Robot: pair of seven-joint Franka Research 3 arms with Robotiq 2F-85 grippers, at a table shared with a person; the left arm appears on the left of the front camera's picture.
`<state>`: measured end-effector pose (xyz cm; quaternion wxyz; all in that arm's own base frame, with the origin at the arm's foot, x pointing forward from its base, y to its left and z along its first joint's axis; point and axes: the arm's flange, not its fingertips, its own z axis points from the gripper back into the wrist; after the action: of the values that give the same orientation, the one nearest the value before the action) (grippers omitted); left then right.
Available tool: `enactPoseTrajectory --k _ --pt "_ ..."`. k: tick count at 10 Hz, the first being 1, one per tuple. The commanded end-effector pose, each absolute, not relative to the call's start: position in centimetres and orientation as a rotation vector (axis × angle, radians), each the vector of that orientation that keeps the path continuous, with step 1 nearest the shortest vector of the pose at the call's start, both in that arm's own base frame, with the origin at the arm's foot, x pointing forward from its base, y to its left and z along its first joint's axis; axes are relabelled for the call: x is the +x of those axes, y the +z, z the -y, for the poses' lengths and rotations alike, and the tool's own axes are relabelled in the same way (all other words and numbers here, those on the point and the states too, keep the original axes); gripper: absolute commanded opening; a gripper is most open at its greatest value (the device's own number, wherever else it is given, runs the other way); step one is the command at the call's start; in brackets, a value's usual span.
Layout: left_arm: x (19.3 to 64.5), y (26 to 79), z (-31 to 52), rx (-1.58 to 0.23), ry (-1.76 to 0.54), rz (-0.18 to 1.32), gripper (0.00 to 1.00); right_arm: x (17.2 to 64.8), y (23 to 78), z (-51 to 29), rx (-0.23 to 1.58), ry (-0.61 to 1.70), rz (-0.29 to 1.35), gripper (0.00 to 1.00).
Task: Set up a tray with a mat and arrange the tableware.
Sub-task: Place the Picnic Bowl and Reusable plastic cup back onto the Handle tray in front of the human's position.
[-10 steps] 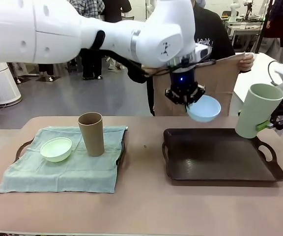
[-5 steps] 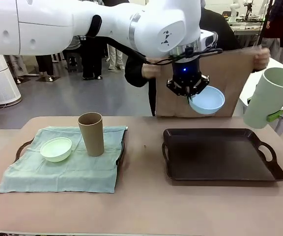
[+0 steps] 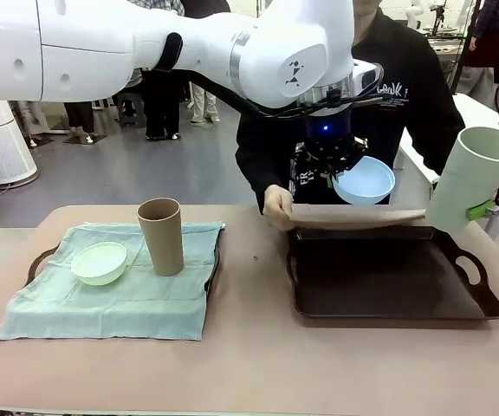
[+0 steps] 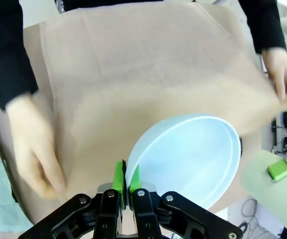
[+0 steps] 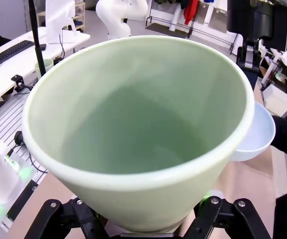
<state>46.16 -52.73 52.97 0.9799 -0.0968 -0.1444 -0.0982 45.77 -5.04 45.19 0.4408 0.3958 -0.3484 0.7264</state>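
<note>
- The left gripper (image 3: 332,170) hangs in the air above the far edge of the dark tray (image 3: 388,308), its green pads (image 4: 118,178) pinched on the rim of the light blue bowl (image 3: 364,181), which tilts toward the camera.
- The right gripper (image 3: 492,208) is clamped on the pale green cup (image 3: 470,186), held tilted above the tray's far right corner; its opening faces the wrist camera.
- A person at the far side of the table (image 3: 249,364) holds a tan mat (image 3: 358,217) flat over the tray's far edge, one hand (image 3: 277,208) at its left end.
- On the table's left, a second tray carries a pale green cloth (image 3: 111,299).
- The pale green bowl (image 3: 99,263) and the upright brown cup (image 3: 161,236) stand on that cloth, near each other but apart.
</note>
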Motion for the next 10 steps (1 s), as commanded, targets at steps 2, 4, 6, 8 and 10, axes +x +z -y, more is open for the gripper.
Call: enactPoseTrajectory --k 2,4,6,8,10 --pt "46.30 53.44 52.57 -0.210 -0.208 0.286 0.00 46.02 45.44 4.95 0.977 1.812 0.868 0.00" --pt "46.30 53.44 52.57 -0.210 -0.208 0.286 0.00 46.02 45.44 4.95 0.977 1.812 0.868 0.00" --pt "46.30 53.44 52.57 -0.210 -0.208 0.286 0.00 46.02 45.44 4.95 0.977 1.812 0.868 0.00" --pt "46.30 53.44 52.57 -0.210 -0.208 0.286 0.00 46.02 45.44 4.95 0.977 1.812 0.868 0.00" --pt "46.30 53.44 52.57 -0.210 -0.208 0.286 0.00 46.02 45.44 4.95 0.977 1.812 0.868 0.00"
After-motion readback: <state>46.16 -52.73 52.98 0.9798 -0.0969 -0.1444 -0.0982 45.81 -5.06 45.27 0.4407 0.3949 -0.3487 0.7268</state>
